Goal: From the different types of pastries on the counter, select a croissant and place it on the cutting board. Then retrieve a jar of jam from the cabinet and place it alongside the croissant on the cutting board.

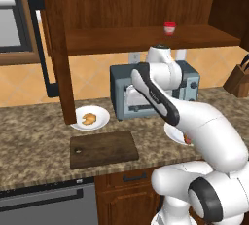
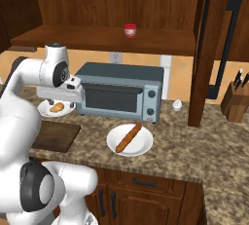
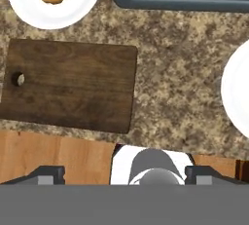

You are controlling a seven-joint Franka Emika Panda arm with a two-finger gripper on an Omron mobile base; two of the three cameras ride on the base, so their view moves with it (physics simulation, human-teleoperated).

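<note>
The pincer point(image 2: 62, 103) hangs high above the counter point(image 1: 29, 136), in front of the grey toaster oven point(image 2: 119, 92), pointing straight down. Its two dark finger tips point(image 3: 46, 174) stand far apart at the bottom of the hand view, with nothing between them.

The croissant point(image 1: 89, 118) is a small golden-tan crescent with a lumpy, ridged back, curled in on itself. It lies on a white plate point(image 1: 80, 122) toward the back of the counter, just left of the toaster oven and beside the foot of the open cabinet door point(image 1: 58, 48). The cutting board point(image 1: 103, 149) lies flat near the counter's front edge, just in front of that plate. It is a dark brown rectangle with a streaky grain and a small round hole near one short end, and its top is bare.

The long orange-brown stick pastry point(image 2: 129, 137) lies slantwise on a second white plate point(image 2: 142, 146) in front of the toaster oven's right end. The jar of jam point(image 1: 169, 28) stands upright on the cabinet point(image 1: 121, 5) shelf above the oven, red, with a pale band near the top.

A wooden knife block point(image 2: 235, 103) stands at the counter's far right.
</note>
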